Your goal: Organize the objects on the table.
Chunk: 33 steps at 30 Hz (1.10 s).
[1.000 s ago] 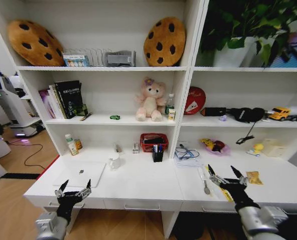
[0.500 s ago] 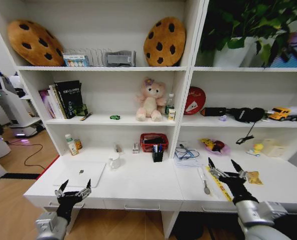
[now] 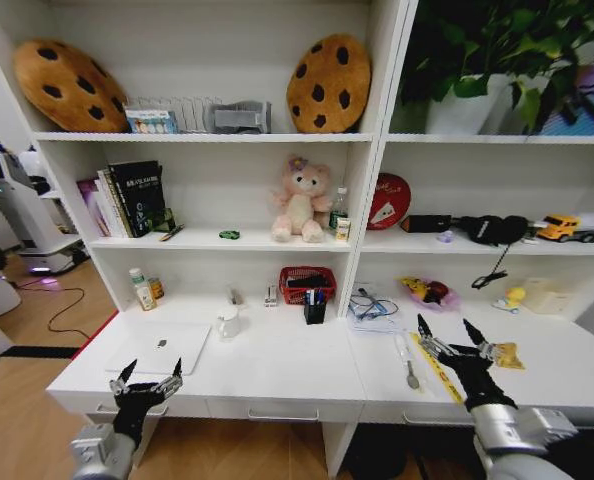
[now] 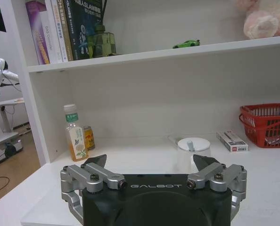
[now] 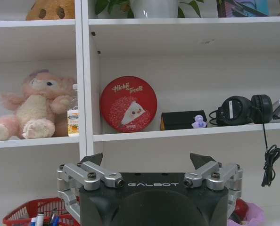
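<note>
Along the near edge of the white worktop (image 3: 277, 372), both arms hang low with nothing in their grasp. The left gripper (image 3: 148, 378) sits at the front left corner, just before the slim silver laptop (image 3: 161, 348), its fingers (image 3: 127, 372) spread wide and released. In the left wrist view the same gripper (image 4: 149, 164) points at the back of the worktop, fingers apart, toward a white lidded mug (image 4: 193, 152) and a juice bottle (image 4: 76, 137) standing by the shelf wall.

The right gripper (image 3: 446, 334) hovers over the right half of the worktop, fingers (image 3: 424, 327) also splayed open and empty. Just left of it lie a spoon (image 3: 409, 362) and a yellow ruler (image 3: 439, 368), both flat on the surface; a yellow snack packet (image 3: 507, 353) lies just to its right. The right wrist view shows that gripper (image 5: 148, 160) opened toward the shelving, where a red round tin (image 5: 128, 104), black headphones (image 5: 242, 109) and a pink plush bear (image 5: 31, 106) sit on a shelf.

Farther back from the laptop, near the middle of the worktop, a black pen cup (image 3: 316, 309) holds blue and black pens (image 3: 315, 296), with a red basket (image 3: 308, 283) right behind it. The white mug (image 3: 229, 321) stands between the laptop and the cup. A tiny green toy car (image 3: 230, 235) rests on the shelf above the worktop, left of the plush bear (image 3: 302, 198).
</note>
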Available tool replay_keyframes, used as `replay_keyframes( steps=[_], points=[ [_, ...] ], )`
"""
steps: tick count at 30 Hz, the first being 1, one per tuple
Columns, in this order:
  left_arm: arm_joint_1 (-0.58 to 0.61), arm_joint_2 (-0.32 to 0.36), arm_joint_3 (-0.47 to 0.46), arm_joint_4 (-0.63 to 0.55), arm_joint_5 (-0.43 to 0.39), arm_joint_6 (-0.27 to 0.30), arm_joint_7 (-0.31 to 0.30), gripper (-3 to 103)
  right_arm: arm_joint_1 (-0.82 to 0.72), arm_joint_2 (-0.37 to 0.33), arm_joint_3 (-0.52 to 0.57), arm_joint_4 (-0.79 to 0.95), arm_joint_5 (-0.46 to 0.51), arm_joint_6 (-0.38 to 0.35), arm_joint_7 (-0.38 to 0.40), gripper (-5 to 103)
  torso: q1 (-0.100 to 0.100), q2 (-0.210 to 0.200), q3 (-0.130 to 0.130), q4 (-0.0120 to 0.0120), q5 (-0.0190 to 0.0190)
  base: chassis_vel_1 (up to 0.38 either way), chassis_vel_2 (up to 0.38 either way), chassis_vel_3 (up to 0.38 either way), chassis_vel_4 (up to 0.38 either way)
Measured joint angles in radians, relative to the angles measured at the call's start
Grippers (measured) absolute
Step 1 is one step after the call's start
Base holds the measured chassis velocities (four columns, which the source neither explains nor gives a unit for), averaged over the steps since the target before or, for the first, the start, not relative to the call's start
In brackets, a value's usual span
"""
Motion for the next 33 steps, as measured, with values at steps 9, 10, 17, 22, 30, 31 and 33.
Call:
replay_keyframes(
  steps=[9, 10, 17, 22, 30, 31, 33],
  points=[
    [0.000, 0.000, 0.000, 0.000, 0.000, 0.000, 0.000, 100, 0.008, -0.001, -0.005, -0.017, 0.003, 0.000, -0.002, 100, 0.000, 0.000, 0.000, 0.0001, 0.0000, -0.216, -0.200, 0.196, 0.195],
    [0.000, 0.000, 0.000, 0.000, 0.000, 0.000, 0.000, 100, 0.008, -0.001, -0.005, -0.017, 0.003, 0.000, -0.002, 100, 0.000, 0.000, 0.000, 0.0001, 0.0000, -0.259, -0.236, 0.257, 0.246],
    [0.000, 0.000, 0.000, 0.000, 0.000, 0.000, 0.000, 100, 0.014, -0.003, -0.011, -0.026, 0.003, -0.001, -0.003, 100, 0.000, 0.000, 0.000, -0.0001, -0.0005, -0.295, -0.305, 0.286, 0.286],
    [0.000, 0.000, 0.000, 0.000, 0.000, 0.000, 0.000, 100, 0.019, -0.006, -0.014, -0.035, 0.009, -0.002, -0.004, 100, 0.000, 0.000, 0.000, 0.0001, -0.0006, -0.354, -0.351, 0.351, 0.361],
    [0.000, 0.000, 0.000, 0.000, 0.000, 0.000, 0.000, 100, 0.028, -0.029, 0.001, -0.036, 0.095, -0.080, 0.038, 100, 0.000, 0.000, 0.000, -0.0005, -0.0003, -0.266, -0.294, 0.278, 0.240],
    [0.000, 0.000, 0.000, 0.000, 0.000, 0.000, 0.000, 100, 0.032, -0.051, 0.024, -0.040, 0.121, -0.175, 0.045, 100, 0.000, 0.000, 0.000, -0.0001, 0.0013, -0.003, -0.123, 0.074, -0.054],
    [0.000, 0.000, 0.000, 0.000, 0.000, 0.000, 0.000, 100, 0.038, -0.063, 0.031, -0.046, 0.134, -0.215, 0.052, 100, 0.000, 0.000, 0.000, -0.0007, 0.0005, -0.003, -0.080, 0.064, -0.054]
  ],
)
